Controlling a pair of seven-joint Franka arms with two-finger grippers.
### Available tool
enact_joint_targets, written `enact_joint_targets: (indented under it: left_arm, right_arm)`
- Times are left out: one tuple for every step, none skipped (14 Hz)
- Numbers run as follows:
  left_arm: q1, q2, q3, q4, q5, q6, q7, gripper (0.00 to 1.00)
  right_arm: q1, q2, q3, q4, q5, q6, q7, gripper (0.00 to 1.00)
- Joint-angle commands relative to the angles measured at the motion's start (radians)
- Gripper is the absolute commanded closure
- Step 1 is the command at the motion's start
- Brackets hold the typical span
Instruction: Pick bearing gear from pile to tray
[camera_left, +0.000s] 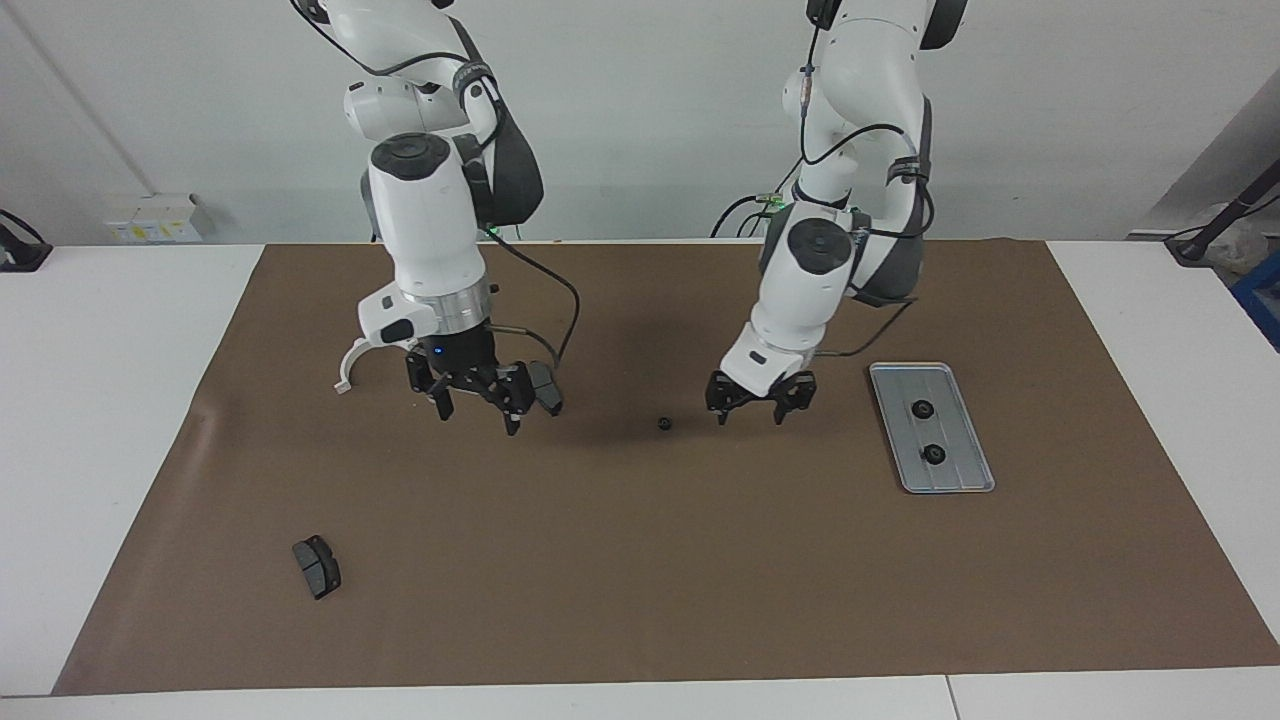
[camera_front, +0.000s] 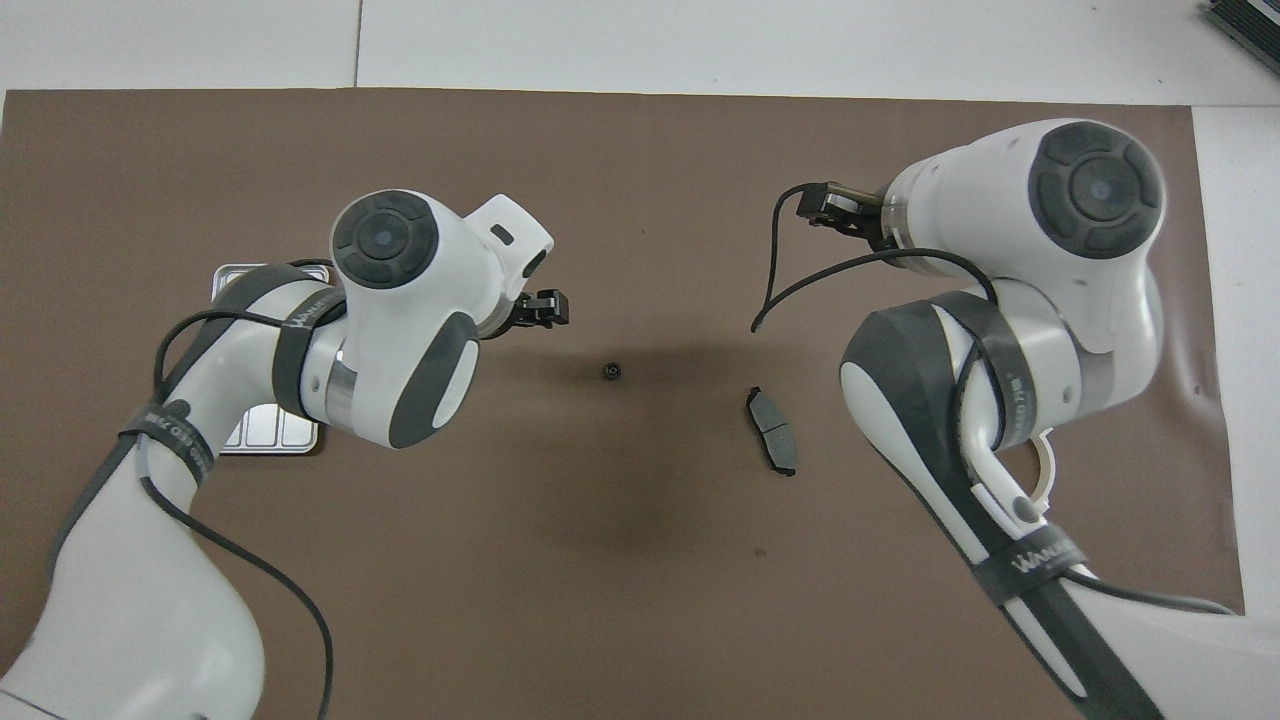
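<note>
Both grippers hung over the desk's brown mat with nothing in them. Your left gripper (camera_left: 748, 405), fingers spread apart, was over the mat between the loose gear and the tray. Your right gripper (camera_left: 477, 400), fingers likewise apart, was over the mat toward the right arm's end, high up and well apart from the grey pads.

You had the white desk (camera_left: 100, 400) under a wide brown mat (camera_left: 640, 580), with a plain pale wall at the robots' end and a small white box (camera_left: 150, 218) by that wall.

On the mat, the ribbed silver tray (camera_left: 975, 455) lay toward the left arm's end, well apart from both grippers, with two black gears in it: one (camera_left: 921, 409) nearer the robots and one (camera_left: 934, 455) farther from them.

You could see the white half-ring bracket (camera_left: 345, 368) partly hidden by the right wrist. One grey pad (camera_left: 546, 388) lay between that gripper and the loose gear; the other pad (camera_left: 317, 567) lay farther from the robots, toward the right arm's end.

One black gear (camera_left: 663, 424) was still on the mat between the two grippers, closer to the left one and touching neither.
</note>
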Motion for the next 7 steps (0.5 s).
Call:
enact_joint_targets:
  left_arm:
    - [-0.084,0.1,0.022,0.138,0.008,-0.045,-0.109,0.1]
    - [-0.112,0.116,0.022,0.138,0.011,-0.033,-0.126,0.1]
    - [-0.129,0.124,0.022,0.133,0.015,-0.022,-0.129,0.12]
    - [-0.132,0.125,0.022,0.123,0.019,0.013,-0.129,0.13]
    - [-0.132,0.125,0.022,0.101,0.022,0.042,-0.128,0.16]
    - [-0.138,0.125,0.022,0.077,0.024,0.064,-0.128,0.18]
    - [-0.149,0.122,0.022,0.052,0.024,0.088,-0.128,0.2]
  right_arm:
    - [-0.069,-0.122,0.013,-0.041,-0.003,-0.114,-0.106,0.0]
    - [-0.092,-0.151,0.013,-0.039,-0.003,-0.177,-0.14,0.0]
    - [-0.118,-0.171,0.013,-0.036,-0.001,-0.217,-0.188,0.0]
    - [-0.136,-0.187,0.013,-0.032,-0.001,-0.248,-0.246,0.0]
    - [-0.148,-0.199,0.011,-0.026,0.0,-0.286,-0.298,0.0]
    - [-0.156,-0.207,0.01,-0.019,0.0,-0.321,-0.327,0.0]
    - [-0.161,-0.213,0.008,-0.012,0.0,-0.341,-0.335,0.0]
